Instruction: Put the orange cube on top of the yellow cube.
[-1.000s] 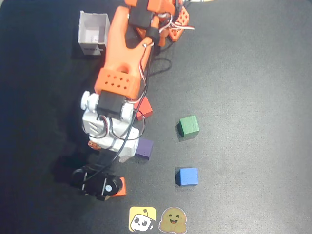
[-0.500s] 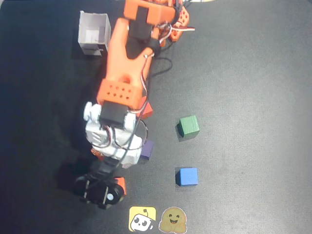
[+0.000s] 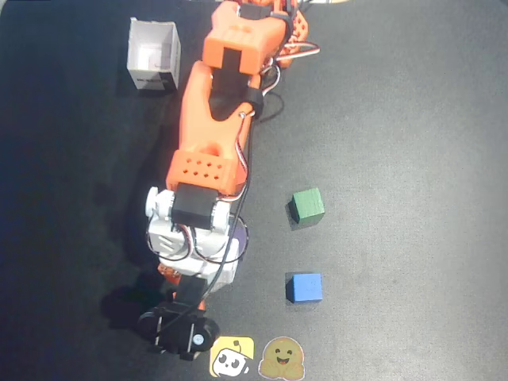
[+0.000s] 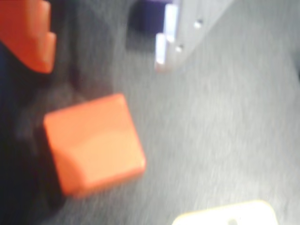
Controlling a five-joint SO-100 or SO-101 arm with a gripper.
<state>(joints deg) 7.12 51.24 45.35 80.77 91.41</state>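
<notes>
The orange cube (image 4: 93,143) lies on the dark mat, filling the lower left of the blurred wrist view. My gripper (image 4: 103,63) is open: the orange finger (image 4: 28,35) sits at the upper left and the white finger (image 4: 171,35) at the upper right, with bare mat between them. The cube lies just beyond the fingertips, nearer the orange finger, and is not held. In the overhead view the gripper (image 3: 184,316) hangs near the bottom edge and covers nearly all of the orange cube. The yellow cube is out of view.
A purple cube (image 3: 238,238) peeks out beside the wrist and shows behind the white finger (image 4: 147,16). A green cube (image 3: 306,205) and a blue cube (image 3: 304,287) lie to the right. A white box (image 3: 153,57) stands top left. A yellow sticker (image 3: 232,357) and a brown sticker (image 3: 279,359) lie at the bottom edge.
The arm has stretched toward the bottom of the overhead view. The gripper now covers the orange cube that showed beside it, and the arm hides the red cube.
</notes>
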